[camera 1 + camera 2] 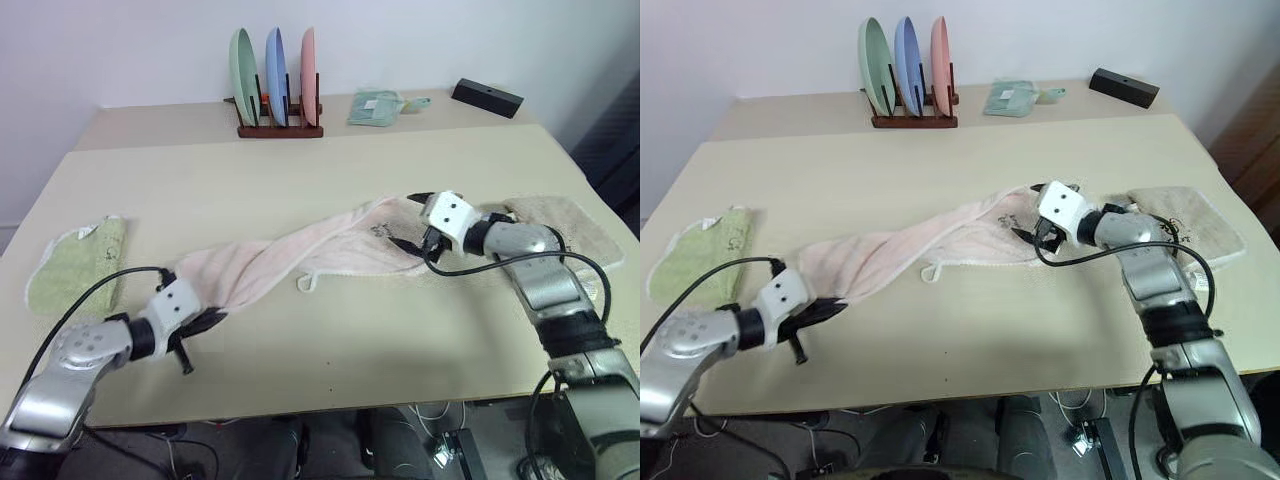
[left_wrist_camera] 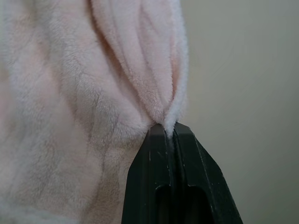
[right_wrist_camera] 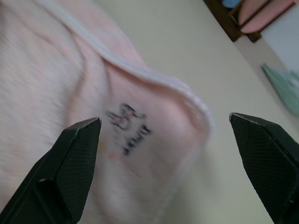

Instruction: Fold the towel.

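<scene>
Pink towel (image 1: 300,250) lies twisted/bunched across mid table (image 1: 300,170), running from near-left up to centre-right; white loop (image 1: 306,284) hangs off its near edge. L gripper (image 1: 205,322) at near-left end, fingers clamped tight on a pinch of towel corner, wrist view shows fabric squeezed betw. the black tips. R gripper (image 3: 166,154) spread wide, hovering over the far-right corner w/ the dark embroidered mark (image 3: 127,128), holding nothing, not touching afaict.

Other stuff: green towel (image 1: 75,265) near-left edge, beige towel (image 1: 565,220) right, just beside R arm; plate rack (image 1: 278,85) far back.

Risks, my guess:
- L pinch is thin, only a small tuck of edge, so a pull could slip it out.
- Towel is twisted mid-length; if R grabs the wrong layer, the fold comes out skewed or rolled.
- R closing may miss the hem or catch table only, since the corner lies flat.
- R arm cable/elbow sits close to beige towel, could drag it.
</scene>
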Motion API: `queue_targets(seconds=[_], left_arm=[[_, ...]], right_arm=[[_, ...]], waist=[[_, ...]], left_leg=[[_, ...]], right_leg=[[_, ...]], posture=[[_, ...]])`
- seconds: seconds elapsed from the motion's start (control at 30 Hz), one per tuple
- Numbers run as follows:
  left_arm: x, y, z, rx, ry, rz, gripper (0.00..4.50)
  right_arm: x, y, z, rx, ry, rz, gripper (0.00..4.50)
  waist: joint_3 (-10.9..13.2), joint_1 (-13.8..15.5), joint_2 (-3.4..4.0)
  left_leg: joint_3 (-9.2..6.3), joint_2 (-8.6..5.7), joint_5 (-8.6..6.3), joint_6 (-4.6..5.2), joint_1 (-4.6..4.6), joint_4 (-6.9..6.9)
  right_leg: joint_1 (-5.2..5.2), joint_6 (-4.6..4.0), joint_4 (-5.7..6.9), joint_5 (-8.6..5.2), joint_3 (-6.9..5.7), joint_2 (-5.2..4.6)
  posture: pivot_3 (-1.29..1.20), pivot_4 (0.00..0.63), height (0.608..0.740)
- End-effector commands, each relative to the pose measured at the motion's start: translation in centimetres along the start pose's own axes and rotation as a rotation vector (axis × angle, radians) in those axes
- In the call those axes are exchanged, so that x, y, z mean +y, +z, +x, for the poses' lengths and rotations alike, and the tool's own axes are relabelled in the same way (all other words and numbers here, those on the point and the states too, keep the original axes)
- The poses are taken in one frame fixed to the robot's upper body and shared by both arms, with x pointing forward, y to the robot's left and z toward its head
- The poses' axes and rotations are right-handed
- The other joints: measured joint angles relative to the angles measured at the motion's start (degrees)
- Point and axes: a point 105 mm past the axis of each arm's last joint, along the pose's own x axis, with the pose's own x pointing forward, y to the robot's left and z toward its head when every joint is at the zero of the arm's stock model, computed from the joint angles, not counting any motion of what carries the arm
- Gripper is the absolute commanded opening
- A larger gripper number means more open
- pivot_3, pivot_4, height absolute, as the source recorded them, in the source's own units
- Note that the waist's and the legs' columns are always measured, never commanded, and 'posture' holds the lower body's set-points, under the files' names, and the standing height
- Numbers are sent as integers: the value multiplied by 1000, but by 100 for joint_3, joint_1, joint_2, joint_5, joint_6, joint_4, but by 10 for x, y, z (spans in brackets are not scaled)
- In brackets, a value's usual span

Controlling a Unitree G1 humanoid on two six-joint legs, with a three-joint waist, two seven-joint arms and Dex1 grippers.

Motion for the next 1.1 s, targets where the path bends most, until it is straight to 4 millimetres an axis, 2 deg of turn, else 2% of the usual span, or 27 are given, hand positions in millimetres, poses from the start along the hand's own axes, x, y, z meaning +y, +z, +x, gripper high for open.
queue_targets(seconds=[0.03, 0.4, 0.47, 0.53, 0.7, 0.73, 0.87, 0.97, 1.03, 1.1], left_arm=[[4, 9, -9, -27, 40, 14, 34], [-4, 6, -9, -18, 47, 0, 34], [-5, 5, -10, -15, 48, -4, 0], [-7, 4, -11, -10, 51, -9, 0], [-10, 2, -12, -5, 46, -14, 0], [-11, 2, -12, -3, 43, -15, 0], [-10, 2, -11, -2, 45, -15, 0], [-4, 7, -11, -23, 72, -13, 0], [9, 18, -12, -88, 139, -15, 0], [36, 36, -15, -185, 274, -26, 0]], right_arm=[[-11, 5, 16, 1, -9, -157, 4500], [-23, 23, 62, 13, -42, -410, 4500], [-23, 24, 65, 21, -44, -451, 3958], [-23, 25, 67, 22, -43, -473, 3209], [-22, 21, 66, 23, -40, -480, 510], [-21, 20, 65, 26, -39, -482, 84], [-19, 14, 63, 36, -31, -492, 10], [-25, 13, 57, 34, -55, -490, 10], [-34, 14, 51, 31, -89, -496, 10], [-50, 20, 42, 19, -150, -484, 10]], waist=[[0, -14, 0], [0, -155, 0], [0, -161, 0], [0, -161, 0], [0, -153, 1], [0, -155, 1], [1, -160, 2], [1, -160, 2], [1, -132, 3], [1, -112, 2]], left_leg=[[1, 0, 0, 0, 1, 0], [4, 1, 1, -2, -1, -13], [4, 2, 2, -4, 0, -15], [4, 2, 3, -6, 1, -21], [5, 1, 3, -6, 0, -21], [5, 1, 3, -6, 1, -22], [5, 2, 3, -7, 2, -22], [5, 2, 3, -7, 2, -22], [5, 2, 3, -7, 1, -22], [4, 1, 3, -7, 0, -19]], right_leg=[[0, -2, 0, 1, 0, 1], [-15, -6, 3, 3, 6, 5], [-18, -7, 5, 3, 9, 7], [-22, -7, 7, 3, 10, 11], [-22, -7, 6, 3, 12, 13], [-21, -7, 7, 3, 12, 13], [-22, -8, 9, 3, 13, 15], [-22, -8, 9, 3, 13, 16], [-22, -8, 9, 3, 13, 15], [-20, -8, 8, 4, 12, 14]], posture=[[0, 150, 730], [0, 150, 730], [0, 150, 730], [0, 150, 730], [0, 150, 730], [0, 150, 730], [0, 150, 730], [0, 150, 730], [0, 150, 730], [0, 150, 730]])
